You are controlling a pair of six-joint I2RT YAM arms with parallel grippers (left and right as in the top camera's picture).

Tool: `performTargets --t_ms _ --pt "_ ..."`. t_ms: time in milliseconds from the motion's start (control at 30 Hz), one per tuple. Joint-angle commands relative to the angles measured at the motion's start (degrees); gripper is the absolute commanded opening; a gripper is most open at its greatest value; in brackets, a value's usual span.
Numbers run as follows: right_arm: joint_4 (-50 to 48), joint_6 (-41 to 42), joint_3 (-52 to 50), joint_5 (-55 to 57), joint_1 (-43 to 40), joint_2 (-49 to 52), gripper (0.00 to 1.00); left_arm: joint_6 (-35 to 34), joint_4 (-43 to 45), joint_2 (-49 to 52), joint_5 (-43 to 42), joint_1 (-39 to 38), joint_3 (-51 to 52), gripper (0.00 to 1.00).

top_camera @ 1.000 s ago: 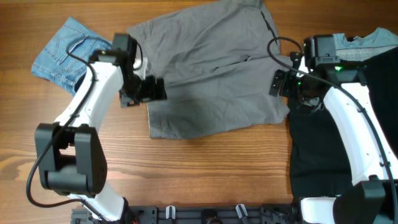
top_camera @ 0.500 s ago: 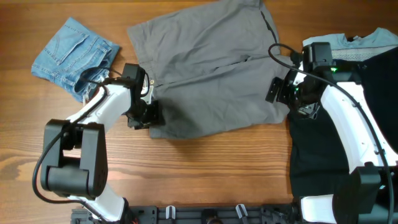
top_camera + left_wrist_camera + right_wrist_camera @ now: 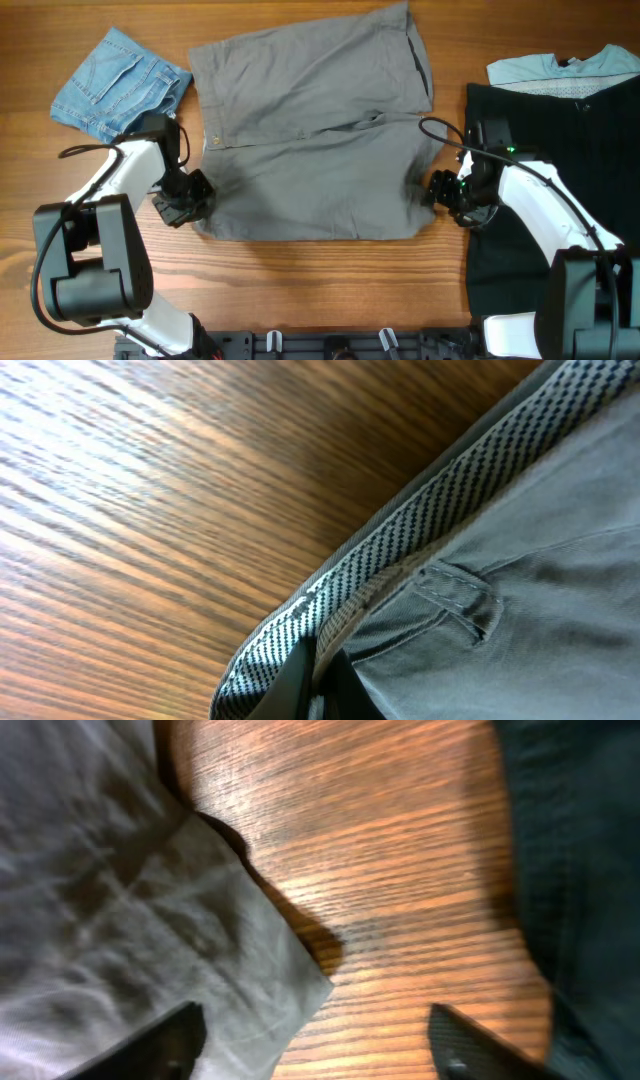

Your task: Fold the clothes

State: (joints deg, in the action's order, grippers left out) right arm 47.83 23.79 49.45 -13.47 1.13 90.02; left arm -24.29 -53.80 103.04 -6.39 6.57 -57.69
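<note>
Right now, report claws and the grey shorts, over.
Left claw shut on grey shorts waistband. Right claw open at hem corner. Black garment beside it, apart.

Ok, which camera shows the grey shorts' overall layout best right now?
Overhead: the whole grey shorts lie spread flat. Left wrist shows only the checked waistband lining and a belt loop; right wrist only a blurred corner.

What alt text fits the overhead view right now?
Large grey woven-cotton shorts lie spread flat on the wooden table, the left pincer at their near-left corner and the right pincer at their near-right corner. Small blue denim shorts sit far left; a black garment lies right.
</note>
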Motion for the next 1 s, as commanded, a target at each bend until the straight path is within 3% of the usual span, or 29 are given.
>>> performTargets --t_ms 0,200,233,267,400,533,567,600,733,867,967 --pt "-3.02 -1.77 -3.61 -7.06 -0.02 0.63 0.61 0.11 -0.04 0.85 5.81 0.72 1.79 0.04" --pt "-10.34 -1.29 -8.33 -9.35 -0.02 0.63 0.48 0.33 0.68 0.85 5.81 0.70 1.75 0.04" --pt "-11.04 -1.57 -8.33 -9.01 -0.02 0.63 0.31 0.35 0.68 0.85 5.81 0.70 1.75 0.04" --pt "-11.10 -1.77 -7.96 -7.96 -0.11 0.59 0.05 0.79 0.68 0.85 5.77 0.70 1.75 0.04" --pt "-1.38 -1.86 2.71 0.63 -1.36 -0.39 0.04 1.57 0.50 0.85 5.81 0.70 1.75 0.04" --pt "12.83 -3.45 19.56 13.35 -1.36 -0.68 0.04 1.57 0.61 0.85 5.81 0.70 1.75 0.04" --pt "15.21 -3.43 22.12 15.06 -1.36 -0.68 0.39 1.57 0.61 0.85 5.81 0.70 1.75 0.04" --pt "16.17 -3.45 22.73 15.04 -1.38 -0.68 0.82 1.55 0.61 0.85 5.81 0.70 1.75 0.04" --pt "19.85 0.07 20.79 14.78 -1.38 -0.44 1.00 1.57 0.61 0.85 5.81 0.70 1.75 0.04" --pt "16.20 0.28 13.62 8.68 -1.38 -0.44 1.00 1.57 0.70 0.85 5.81 0.70 1.75 0.05" --pt "7.96 -2.38 4.61 -0.79 -1.38 -0.39 0.96 1.57 0.98 0.85 5.81 0.70 1.75 0.06"
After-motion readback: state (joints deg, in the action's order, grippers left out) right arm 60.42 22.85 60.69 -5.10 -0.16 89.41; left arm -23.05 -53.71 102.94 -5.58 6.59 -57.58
